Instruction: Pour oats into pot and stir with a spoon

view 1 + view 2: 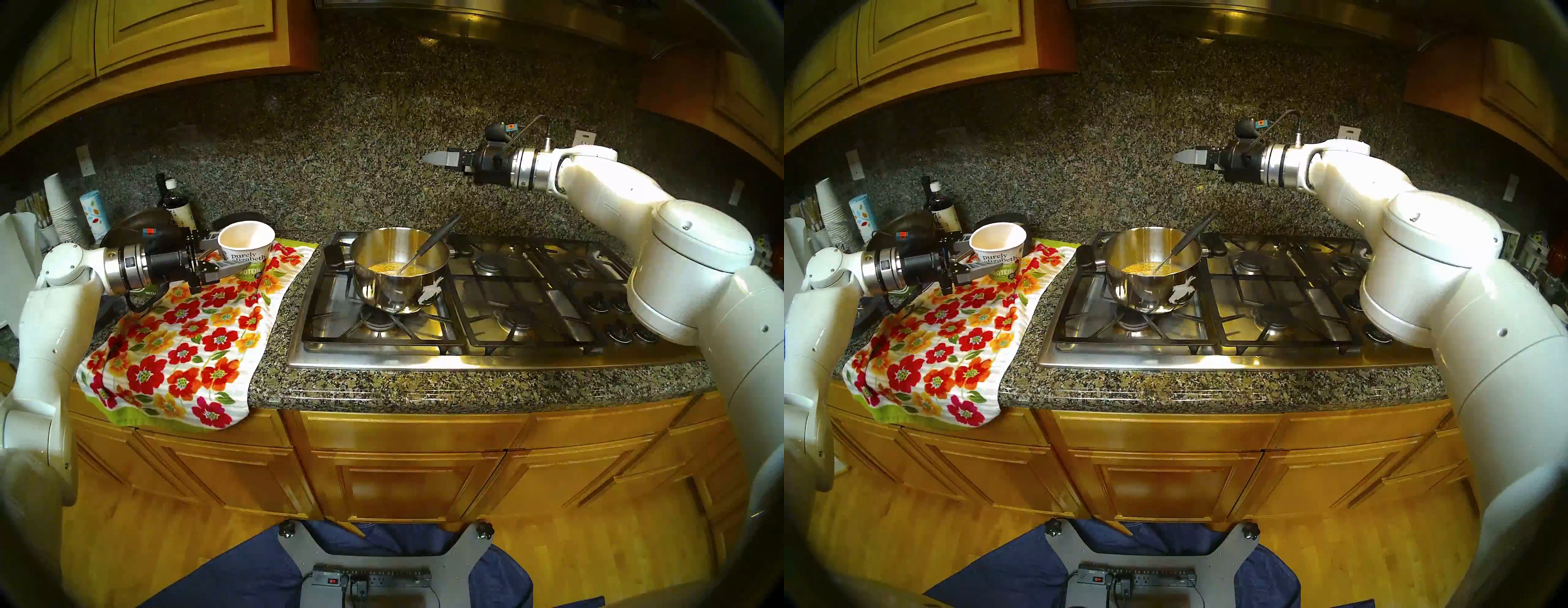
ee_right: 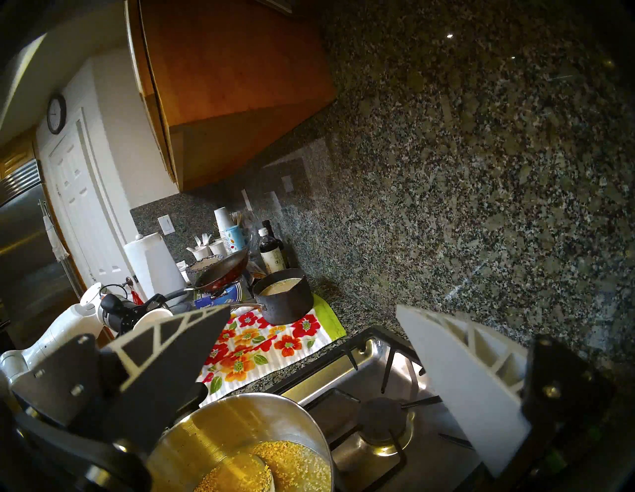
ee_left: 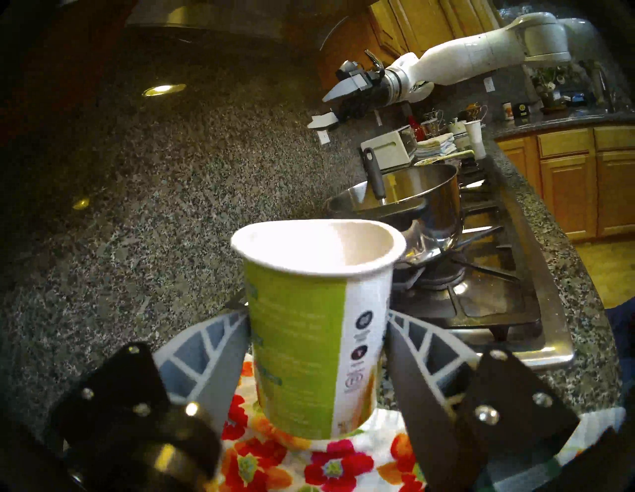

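Note:
The steel pot [image 1: 399,284] stands on the front left burner, with yellow-tan oats [image 1: 384,267] in liquid at its bottom. The spoon [image 1: 437,240] leans inside it, its dark handle pointing up to the back right. My left gripper [image 1: 225,257] is shut on the white and green paper cup [image 1: 246,250]. The cup is upright in the air above the flowered towel, left of the stove, and its inside looks bare in the left wrist view [image 3: 309,326]. My right gripper [image 1: 432,158] hangs open and empty, high above the pot near the backsplash. The right wrist view looks down on the oats [image 2: 295,460].
The flowered towel [image 1: 191,339] hangs over the counter's front edge. Behind it are a dark grey pot [image 2: 285,302], a frying pan [image 2: 223,271], bottles [image 1: 178,208] and stacked cups. Black grates [image 1: 530,288] cover the stove, with knobs at the right.

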You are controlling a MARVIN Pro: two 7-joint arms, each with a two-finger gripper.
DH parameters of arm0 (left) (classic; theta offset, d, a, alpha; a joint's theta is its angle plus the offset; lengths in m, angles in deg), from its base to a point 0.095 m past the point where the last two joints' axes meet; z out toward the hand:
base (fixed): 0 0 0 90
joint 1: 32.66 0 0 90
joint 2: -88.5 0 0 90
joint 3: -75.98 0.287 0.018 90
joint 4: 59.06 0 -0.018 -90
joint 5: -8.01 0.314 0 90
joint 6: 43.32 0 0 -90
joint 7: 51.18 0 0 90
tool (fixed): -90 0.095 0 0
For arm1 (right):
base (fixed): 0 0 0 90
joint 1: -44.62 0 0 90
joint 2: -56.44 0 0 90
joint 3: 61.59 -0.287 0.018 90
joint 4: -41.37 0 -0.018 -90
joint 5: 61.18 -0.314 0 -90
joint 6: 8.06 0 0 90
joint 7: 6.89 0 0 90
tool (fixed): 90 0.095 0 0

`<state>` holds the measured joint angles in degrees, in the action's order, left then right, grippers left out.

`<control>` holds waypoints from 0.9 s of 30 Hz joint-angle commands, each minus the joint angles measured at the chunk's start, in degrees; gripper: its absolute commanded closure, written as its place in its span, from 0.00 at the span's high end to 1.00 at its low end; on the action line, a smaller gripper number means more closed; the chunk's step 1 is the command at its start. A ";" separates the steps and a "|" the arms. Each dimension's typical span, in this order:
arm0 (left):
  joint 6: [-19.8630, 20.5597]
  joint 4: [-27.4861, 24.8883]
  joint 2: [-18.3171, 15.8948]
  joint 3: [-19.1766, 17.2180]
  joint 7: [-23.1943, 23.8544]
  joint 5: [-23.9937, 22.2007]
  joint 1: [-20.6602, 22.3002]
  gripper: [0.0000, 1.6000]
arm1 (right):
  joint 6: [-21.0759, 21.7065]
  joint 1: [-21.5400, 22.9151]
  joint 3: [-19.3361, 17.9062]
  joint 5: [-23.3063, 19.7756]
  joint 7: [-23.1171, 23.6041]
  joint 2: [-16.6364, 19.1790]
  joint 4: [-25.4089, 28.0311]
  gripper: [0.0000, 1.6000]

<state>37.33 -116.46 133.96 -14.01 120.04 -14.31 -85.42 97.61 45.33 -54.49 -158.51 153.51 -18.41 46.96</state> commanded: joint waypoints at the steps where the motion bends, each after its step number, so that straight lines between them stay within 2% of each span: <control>1: 2.37 -4.42 1.14 0.61 -3.66 1.43 2.64 0.50 | 0.10 2.51 -0.55 -0.43 -0.01 0.08 0.15 1.00; 10: 4.23 -4.31 3.77 2.91 -7.13 5.42 6.57 0.52 | 0.06 2.49 -0.56 -0.41 0.00 0.08 0.15 1.00; 27: 6.57 -4.82 8.12 7.04 -9.93 10.80 11.80 0.56 | 0.04 2.48 -0.56 -0.40 0.00 0.08 0.15 1.00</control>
<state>43.46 -119.50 140.27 -7.06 111.33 -3.71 -79.15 97.61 45.32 -54.50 -158.48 153.51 -18.41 46.96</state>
